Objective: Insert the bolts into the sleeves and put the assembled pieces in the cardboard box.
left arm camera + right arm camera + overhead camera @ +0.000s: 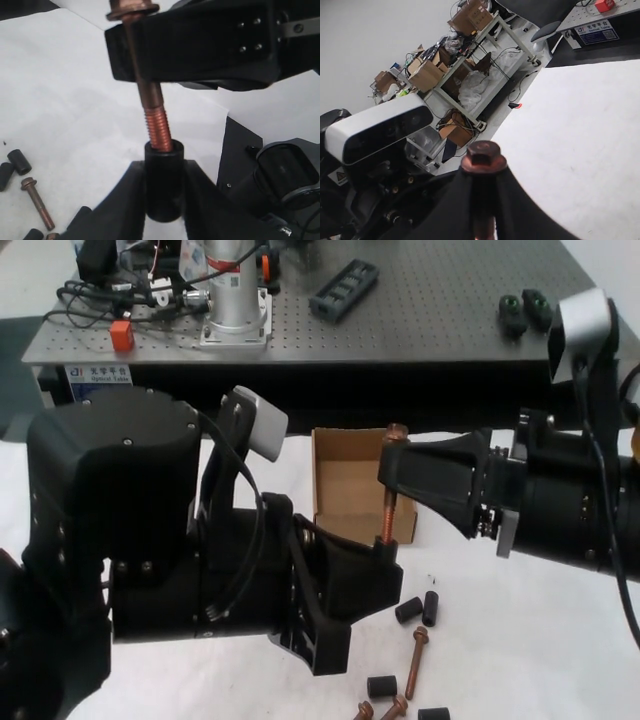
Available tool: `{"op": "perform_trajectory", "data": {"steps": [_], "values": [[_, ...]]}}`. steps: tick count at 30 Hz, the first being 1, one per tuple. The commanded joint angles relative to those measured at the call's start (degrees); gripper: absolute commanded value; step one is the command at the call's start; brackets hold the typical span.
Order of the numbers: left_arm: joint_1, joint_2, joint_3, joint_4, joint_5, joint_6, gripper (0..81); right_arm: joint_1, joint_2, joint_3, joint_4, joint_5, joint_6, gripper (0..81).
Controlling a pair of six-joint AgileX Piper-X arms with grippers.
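The right gripper (394, 466) is clamped tight on a copper bolt (386, 508) just under its head and holds it upright. The bolt's threaded tip sits in the mouth of a black sleeve (164, 167), which is pinched between the fingers of the left gripper (164, 197) below. The pair meets just in front of the open cardboard box (347, 433). Nearer, on the white cloth (520, 640), loose sleeves (408, 611) and bolts (416, 662) lie scattered.

You're in a lab: a perforated breadboard (430, 320) strewn with cables (90, 295), and shelves (452, 107) piled with boxes (427, 75).
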Motion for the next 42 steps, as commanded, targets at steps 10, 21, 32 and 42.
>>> {"op": "perform_trajectory", "data": {"steps": [10, 21, 32, 42], "values": [[0.3, -0.3, -0.6, -7.0, -15.0, 6.7, 0.6, -3.3, -0.9, -0.1, 0.4, -5.5, -1.2, 38.2], [7.1, 24.0, -18.9, -1.9, -24.4, -6.3, 0.6, -17.6, -11.3, -0.1, 33.0, 5.8, -10.4, 38.2], [9.7, 63.7, -68.2, 25.4, -20.9, -4.7, 0.6, -18.1, -12.3, 0.1, 53.7, 24.4, -18.5, 38.2], [9.7, 77.3, -85.9, 38.1, -18.9, -4.9, 16.4, -18.1, -8.7, 0.1, 52.5, 26.5, -19.3, 38.2]]}}
